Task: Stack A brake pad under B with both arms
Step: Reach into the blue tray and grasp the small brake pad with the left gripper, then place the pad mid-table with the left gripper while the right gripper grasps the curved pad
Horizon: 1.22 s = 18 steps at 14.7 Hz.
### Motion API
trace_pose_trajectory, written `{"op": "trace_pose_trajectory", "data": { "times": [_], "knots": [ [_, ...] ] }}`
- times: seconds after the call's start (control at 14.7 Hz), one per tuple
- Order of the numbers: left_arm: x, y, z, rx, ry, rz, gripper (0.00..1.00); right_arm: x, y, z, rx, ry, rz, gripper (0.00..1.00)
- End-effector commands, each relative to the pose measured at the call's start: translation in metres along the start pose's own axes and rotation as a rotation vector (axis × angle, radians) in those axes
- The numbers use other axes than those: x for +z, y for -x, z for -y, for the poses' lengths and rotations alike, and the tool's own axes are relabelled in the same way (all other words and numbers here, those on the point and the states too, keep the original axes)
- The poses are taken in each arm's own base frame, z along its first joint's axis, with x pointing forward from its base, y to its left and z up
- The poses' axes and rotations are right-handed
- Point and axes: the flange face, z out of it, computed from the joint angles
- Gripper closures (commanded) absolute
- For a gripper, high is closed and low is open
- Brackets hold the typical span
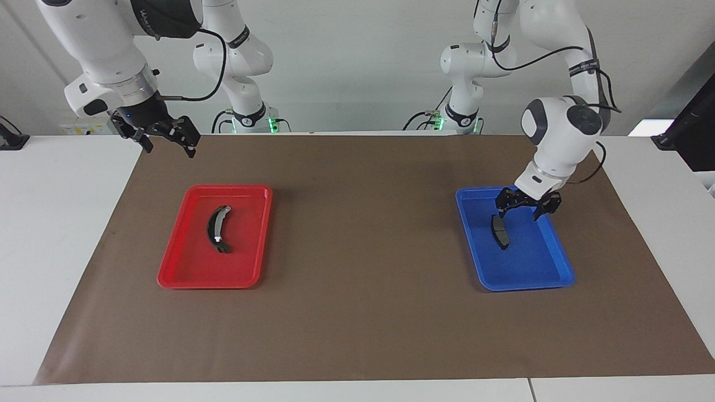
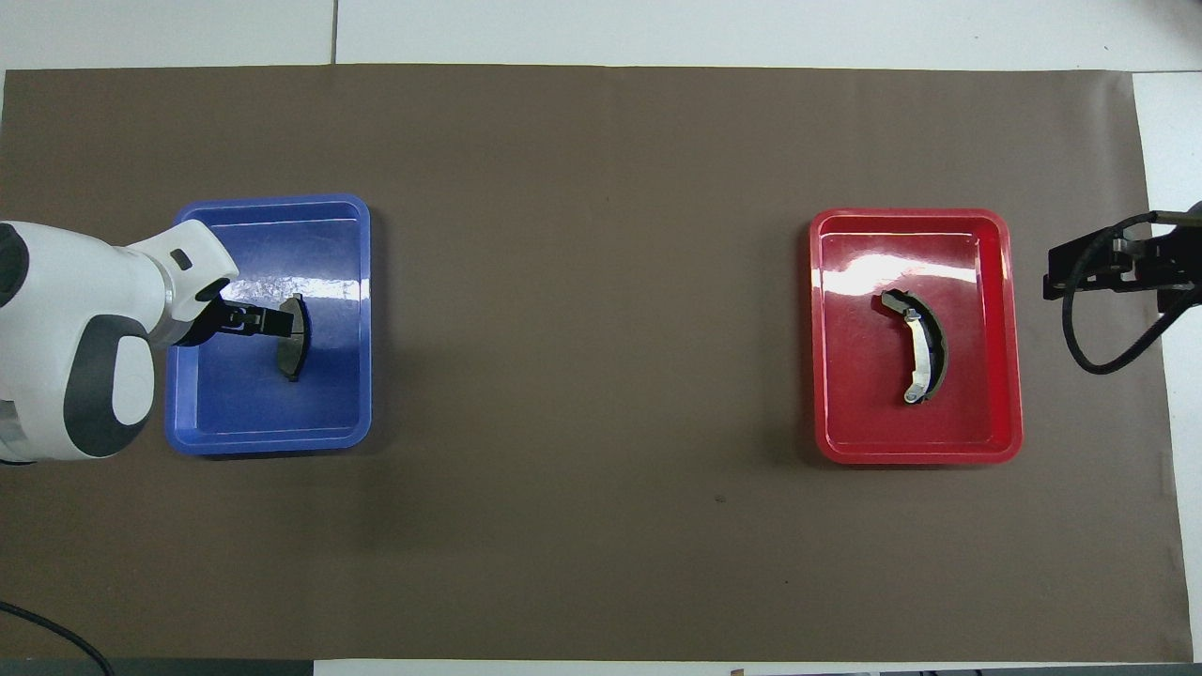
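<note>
With its fingers apart, the left tool point(image 1: 525, 210) is held over the pad point(image 1: 500, 231) in the blue tray point(image 1: 550, 273) near the left arm's edge; stiff, thin and flat, it is probably best pinched across its short width, while the right tool point(image 1: 165, 139) waits open

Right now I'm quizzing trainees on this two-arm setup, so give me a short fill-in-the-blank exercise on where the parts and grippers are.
1. The short grey brake pad lies in the ____ tray.
2. The long crescent piece lies in the ____ tray.
3. The ____ gripper, fingers apart, is over the blue tray.
4. The right gripper waits over the mat's edge, nearer to the robots than the ____ tray.

Answers: blue; red; left; red
</note>
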Motion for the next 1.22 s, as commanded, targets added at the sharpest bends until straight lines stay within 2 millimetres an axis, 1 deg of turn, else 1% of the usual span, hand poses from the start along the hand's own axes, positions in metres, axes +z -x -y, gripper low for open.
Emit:
{"op": "trace_pose_trajectory", "data": {
  "times": [0.0, 0.14, 0.27, 0.34, 0.41, 0.48, 0.54, 0.61, 0.68, 0.75, 0.82, 0.88, 0.95, 1.02, 1.09, 1.16],
  "knots": [
    [0.031, 0.016, -0.006, -0.018, -0.011, -0.024, 0.04, -0.002, 0.002, -0.002, -0.017, 0.000, 0.002, 0.00],
    [0.046, 0.025, -0.008, -0.020, -0.008, -0.004, 0.09, -0.002, 0.002, -0.002, -0.017, 0.000, 0.002, 0.00],
    [0.053, 0.025, -0.008, -0.024, -0.009, 0.001, 0.15, -0.002, 0.002, -0.002, -0.017, 0.000, 0.003, 0.00],
    [0.057, 0.023, -0.007, -0.041, -0.010, -0.008, 0.22, -0.002, 0.002, -0.002, -0.017, 0.000, 0.003, 0.00],
    [0.055, 0.020, -0.007, -0.061, -0.012, -0.025, 0.44, -0.002, 0.002, -0.002, -0.017, 0.000, 0.003, 0.00],
    [0.053, 0.018, -0.008, -0.081, -0.012, -0.030, 0.75, -0.002, 0.002, -0.002, -0.015, 0.000, 0.003, 0.00],
    [0.052, 0.016, -0.008, -0.105, -0.012, -0.035, 0.85, -0.002, 0.002, -0.002, -0.015, 0.000, 0.003, 0.00],
    [0.050, 0.013, -0.008, -0.107, -0.012, -0.039, 0.88, -0.002, 0.002, -0.002, -0.015, 0.000, 0.003, 0.00],
    [0.040, 0.010, -0.007, -0.110, -0.012, -0.047, 0.88, -0.002, 0.002, -0.002, -0.014, 0.000, 0.003, 0.00],
    [0.028, 0.008, -0.007, -0.110, -0.011, -0.046, 0.88, -0.002, 0.003, -0.002, -0.011, -0.001, 0.003, 0.00],
    [0.008, 0.002, -0.010, -0.105, -0.009, -0.037, 0.88, -0.002, 0.004, -0.003, -0.008, -0.002, 0.003, 0.00],
    [-0.008, -0.005, -0.022, -0.088, -0.004, -0.012, 0.88, 0.004, 0.006, -0.003, -0.011, 0.000, 0.014, 0.00],
    [-0.027, -0.014, -0.036, -0.092, -0.001, 0.014, 0.88, 0.007, 0.007, -0.003, -0.016, -0.004, -0.007, 0.00],
    [-0.038, -0.024, -0.054, -0.112, -0.002, 0.028, 0.88, 0.011, 0.004, -0.002, -0.020, -0.008, -0.030, 0.00],
    [-0.040, -0.027, -0.082, -0.127, 0.000, 0.019, 0.88, 0.019, 0.006, -0.002, -0.022, -0.010, -0.042, 0.00],
    [-0.035, -0.026, -0.116, -0.142, 0.002, 0.021, 0.88, 0.032, 0.008, -0.001, -0.026, -0.015, -0.060, 0.00]
  ]
}}
